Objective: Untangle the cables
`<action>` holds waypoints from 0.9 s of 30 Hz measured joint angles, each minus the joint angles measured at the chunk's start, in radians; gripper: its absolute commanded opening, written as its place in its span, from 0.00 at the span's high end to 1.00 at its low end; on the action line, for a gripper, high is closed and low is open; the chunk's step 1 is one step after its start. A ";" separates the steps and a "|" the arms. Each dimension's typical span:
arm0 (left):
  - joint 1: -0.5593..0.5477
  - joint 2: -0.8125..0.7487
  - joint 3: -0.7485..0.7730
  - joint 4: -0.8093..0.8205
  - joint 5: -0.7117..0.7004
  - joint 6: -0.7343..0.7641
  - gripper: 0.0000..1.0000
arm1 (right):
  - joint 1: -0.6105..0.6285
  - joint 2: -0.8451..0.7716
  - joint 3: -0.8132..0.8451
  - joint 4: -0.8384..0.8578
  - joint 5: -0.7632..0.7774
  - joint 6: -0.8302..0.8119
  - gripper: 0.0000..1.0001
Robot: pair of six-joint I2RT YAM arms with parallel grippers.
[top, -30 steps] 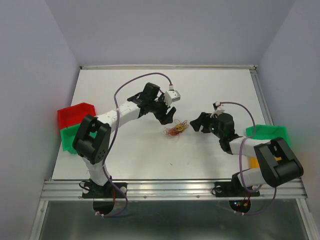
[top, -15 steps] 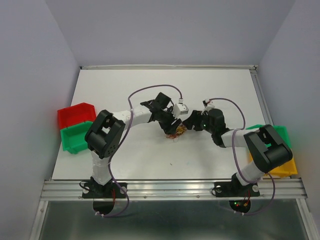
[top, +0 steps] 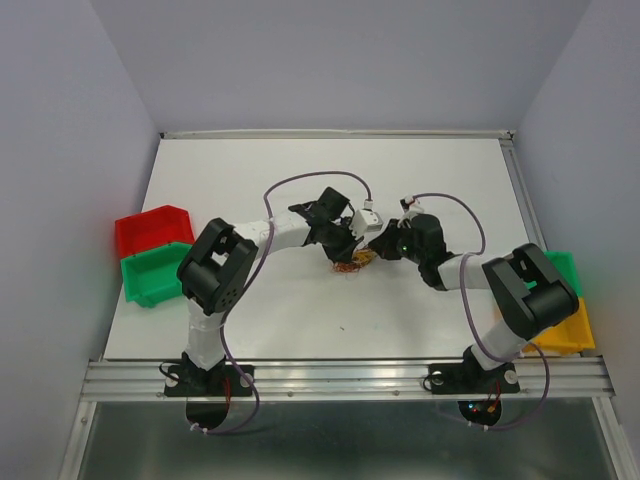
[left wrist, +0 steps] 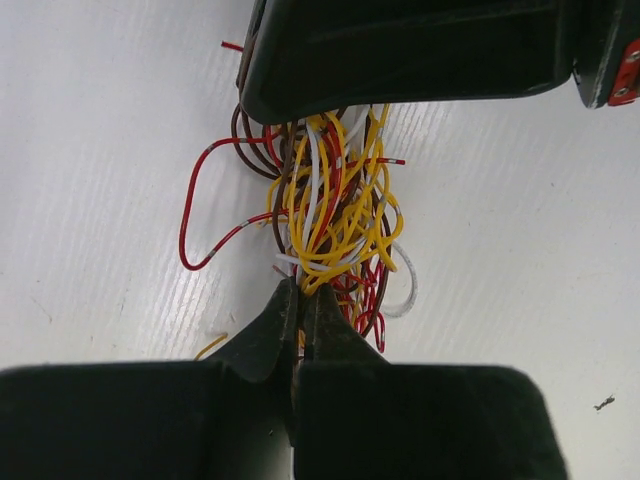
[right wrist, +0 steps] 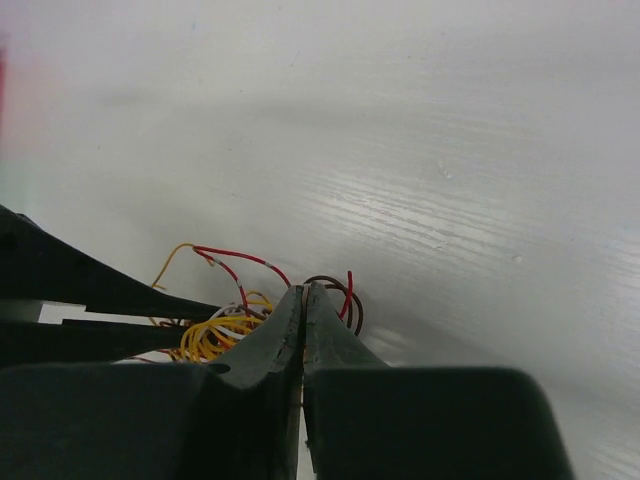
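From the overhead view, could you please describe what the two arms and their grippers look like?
Both the left arm and the right arm have white links joined by bulky black joint housings. A purple cord loops along each. The left gripper and the right gripper are matte black, with fingers tapering to narrow tips.

A white table [top: 300, 170] with a faintly streaked top lies under the fingers [left wrist: 265, 335] and spreads out on every side of them. Pale lilac walls close it in: a back wall [top: 330, 60] well beyond the fingers, and a left wall [top: 60, 150] and a right wall [top: 590, 100] well off to either side. A metal rail [top: 340, 375] runs along the table's near edge, well to the near side of the fingers. The light is even and soft, with only dim shadows on the tabletop.
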 measured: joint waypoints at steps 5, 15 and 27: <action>-0.001 -0.034 -0.028 0.034 -0.048 0.003 1.00 | 0.003 -0.127 -0.047 -0.009 0.126 0.023 0.99; 0.053 -0.365 -0.181 0.229 -0.157 -0.048 1.00 | 0.012 -0.568 -0.276 -0.014 0.566 0.086 0.99; 0.192 -0.570 -0.320 0.370 -0.089 -0.149 1.00 | 0.018 -0.729 -0.315 -0.024 0.670 0.062 0.20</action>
